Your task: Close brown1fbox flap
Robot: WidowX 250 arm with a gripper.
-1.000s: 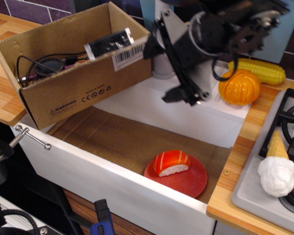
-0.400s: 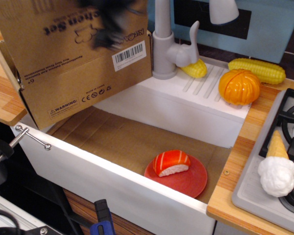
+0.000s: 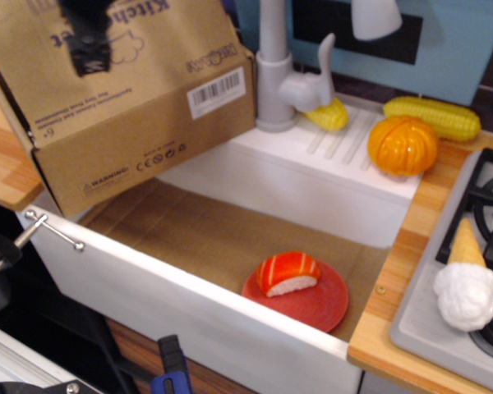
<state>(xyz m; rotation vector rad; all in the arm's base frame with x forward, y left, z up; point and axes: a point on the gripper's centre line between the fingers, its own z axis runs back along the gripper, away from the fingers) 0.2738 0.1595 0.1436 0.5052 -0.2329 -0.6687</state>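
Note:
The brown1fbox (image 3: pixel 140 152) is a brown carton resting on the counter's left edge, partly over the sink corner, with a white barcode label (image 3: pixel 217 92) on its wall. Its wide flap (image 3: pixel 160 57) lies tilted over the opening, the face with black lettering upward, so the contents are hidden. My gripper (image 3: pixel 86 41) shows only as a dark blurred shape at the top left, over the flap's lettered face. I cannot tell how its jaws stand.
The white sink (image 3: pixel 312 185) holds a cardboard liner and a red plate (image 3: pixel 316 300) with salmon sushi (image 3: pixel 286 272). A grey faucet (image 3: pixel 275 74) stands right of the box. Corn (image 3: pixel 431 115), an orange pumpkin (image 3: pixel 403 145) and an ice cream cone (image 3: pixel 464 283) lie to the right.
The box was open with the arm to its right. The flap has swung over the opening and dropped lower, and the gripper has moved left over it.

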